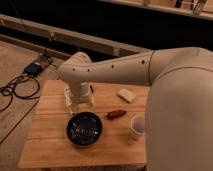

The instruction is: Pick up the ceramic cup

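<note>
The ceramic cup (pixel 137 126) is small and white, with a pale purplish inside. It stands upright on the wooden table (pixel 50 145) near the right edge, close beside my arm's wide white body. My gripper (pixel 79 106) points down over the table's back left part, just above the far rim of the black bowl (pixel 84 129). It is well to the left of the cup and apart from it. Nothing shows held in it.
A reddish-brown oblong object (pixel 116 114) lies between the bowl and the cup. A pale block (pixel 126 95) lies at the back of the table. On the floor to the left are a blue device (pixel 34 68) and black cables (pixel 17 90). A low ledge runs behind.
</note>
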